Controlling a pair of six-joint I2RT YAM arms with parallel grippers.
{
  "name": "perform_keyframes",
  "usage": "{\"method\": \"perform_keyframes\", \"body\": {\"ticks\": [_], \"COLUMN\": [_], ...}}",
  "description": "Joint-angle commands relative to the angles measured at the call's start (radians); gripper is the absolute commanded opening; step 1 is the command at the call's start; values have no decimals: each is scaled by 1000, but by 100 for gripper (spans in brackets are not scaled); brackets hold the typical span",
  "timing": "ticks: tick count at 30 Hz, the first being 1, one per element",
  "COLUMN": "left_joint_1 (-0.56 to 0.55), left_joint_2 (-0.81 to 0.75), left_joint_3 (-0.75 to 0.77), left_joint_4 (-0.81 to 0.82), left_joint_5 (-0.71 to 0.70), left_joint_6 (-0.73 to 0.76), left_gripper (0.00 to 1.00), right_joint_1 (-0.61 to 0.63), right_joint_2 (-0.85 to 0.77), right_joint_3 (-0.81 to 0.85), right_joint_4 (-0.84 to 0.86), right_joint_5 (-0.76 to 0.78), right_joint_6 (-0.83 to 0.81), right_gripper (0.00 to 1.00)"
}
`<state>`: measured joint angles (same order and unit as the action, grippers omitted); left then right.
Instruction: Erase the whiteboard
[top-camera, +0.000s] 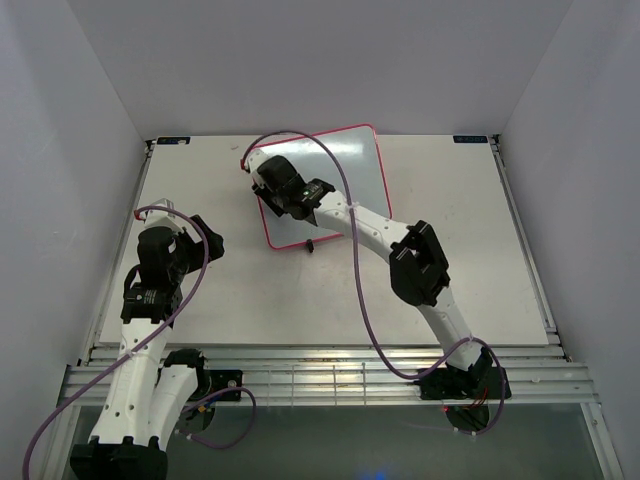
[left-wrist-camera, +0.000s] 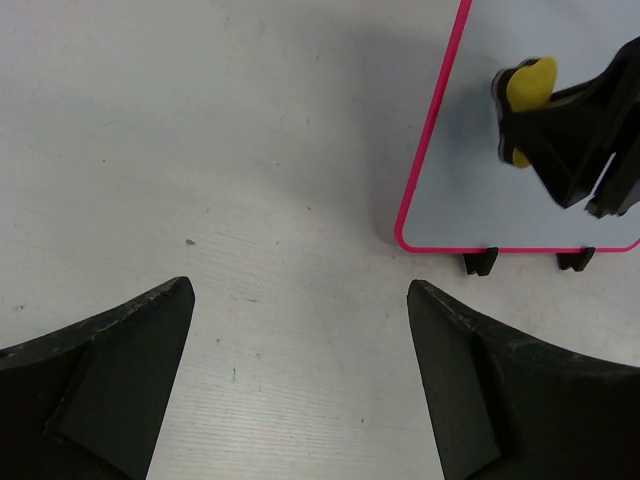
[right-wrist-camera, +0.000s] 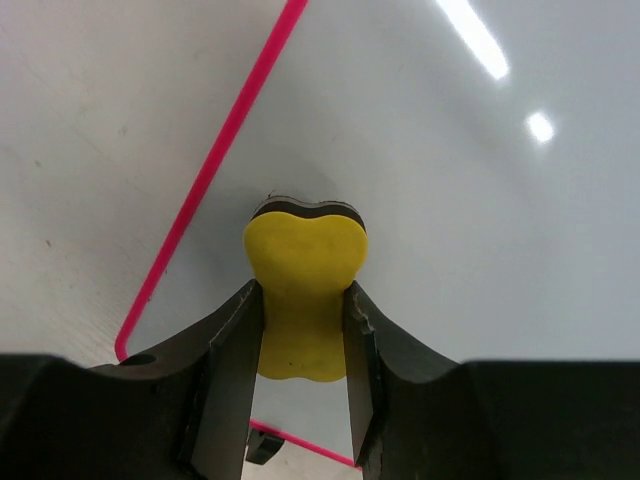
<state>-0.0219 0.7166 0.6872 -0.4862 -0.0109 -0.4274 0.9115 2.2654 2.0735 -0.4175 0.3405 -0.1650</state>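
The whiteboard (top-camera: 345, 165), white with a thin pink-red frame, lies tilted on the table at the back centre. No scribbles show on its visible face (right-wrist-camera: 450, 200). My right gripper (top-camera: 275, 190) is shut on the yellow eraser (right-wrist-camera: 303, 285), pressing its dark pad on the board near the left edge. In the left wrist view the eraser (left-wrist-camera: 528, 90) and the board's corner (left-wrist-camera: 500, 210) show at the upper right. My left gripper (left-wrist-camera: 300, 330) is open and empty over bare table, left of the board (top-camera: 195, 240).
Two black feet stick out under the board's near edge, one also seen from above (top-camera: 310, 243). The table (top-camera: 450, 270) ends in a metal rail at the front. White walls close in the left, right and back.
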Motion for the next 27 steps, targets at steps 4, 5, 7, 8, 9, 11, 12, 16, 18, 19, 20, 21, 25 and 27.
{"method": "perform_keyframes", "body": {"ticks": [4, 5, 7, 8, 9, 11, 12, 16, 18, 19, 20, 21, 25, 27], "left_joint_1": [-6, -4, -6, -6, -6, -6, -6, -6, -6, -6, -6, -6, -6, -6], "left_joint_2": [-16, -16, -17, -17, -17, -16, -16, -20, -19, -17, -17, -17, -20, -19], "left_joint_3": [25, 25, 21, 21, 21, 23, 21, 21, 20, 21, 21, 21, 21, 21], "left_joint_4": [6, 5, 5, 5, 6, 8, 8, 8, 8, 8, 6, 8, 8, 8], "left_joint_5": [9, 9, 9, 9, 9, 11, 9, 9, 9, 9, 9, 9, 9, 9], "left_joint_6": [1, 1, 1, 1, 1, 1, 3, 3, 3, 3, 3, 3, 3, 3], "left_gripper": [98, 98, 98, 98, 98, 98, 98, 98, 98, 98, 98, 98, 98, 98], "right_joint_1": [-26, -29, -33, -34, -37, -43, -52, -69, -69, -68, -66, -65, -60, -53], "right_joint_2": [25, 58, 80, 91, 94, 109, 117, 141, 137, 126, 115, 100, 27, 17], "right_joint_3": [129, 178, 213, 224, 224, 234, 255, 258, 231, 214, 191, 160, 8, -13], "right_joint_4": [104, 105, 117, 131, 166, 181, 184, 186, 178, 175, 177, 184, 217, 207], "right_joint_5": [-6, -5, -5, -5, -6, -32, -37, -57, -57, -55, -54, -54, -52, -51], "right_joint_6": [-57, -57, -65, -73, -86, -94, -94, -108, -113, -111, -108, -107, -91, -91], "right_gripper": [26, 26, 26, 26, 26, 26, 25, 24, 24, 24, 24, 23, 23, 22]}}
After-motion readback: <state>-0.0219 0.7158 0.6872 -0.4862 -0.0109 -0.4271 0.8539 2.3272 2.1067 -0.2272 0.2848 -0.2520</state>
